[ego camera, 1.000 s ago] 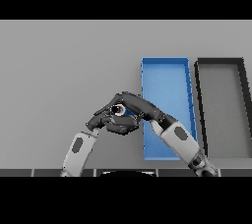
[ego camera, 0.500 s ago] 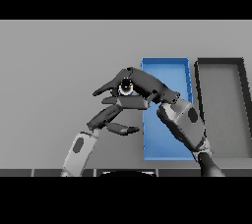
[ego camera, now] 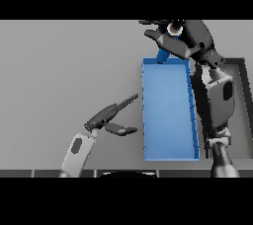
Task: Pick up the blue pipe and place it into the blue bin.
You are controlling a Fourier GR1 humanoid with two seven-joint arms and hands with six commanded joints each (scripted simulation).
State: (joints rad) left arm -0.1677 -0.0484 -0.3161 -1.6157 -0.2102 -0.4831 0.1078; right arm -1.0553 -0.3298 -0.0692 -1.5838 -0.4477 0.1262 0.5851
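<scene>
The blue pipe point(ego camera: 164, 51) hangs upright, close to the camera, over the far end of the blue bin point(ego camera: 168, 115). My right hand point(ego camera: 185, 36) is curled round its upper end, whose pale open top shows between the fingers. The right arm reaches up along the bin's right side and hides part of that wall. My left hand point(ego camera: 111, 118) rests low over the table left of the bin, fingers straight and empty.
A dark bin point(ego camera: 242, 78) stands right of the blue one, mostly hidden behind my right arm. Grey table stretches to the left and behind.
My right hand has lifted the pipe up and to the right, from beside the bin's left edge to above its far end. The left hand has let go and stayed almost where it was.
</scene>
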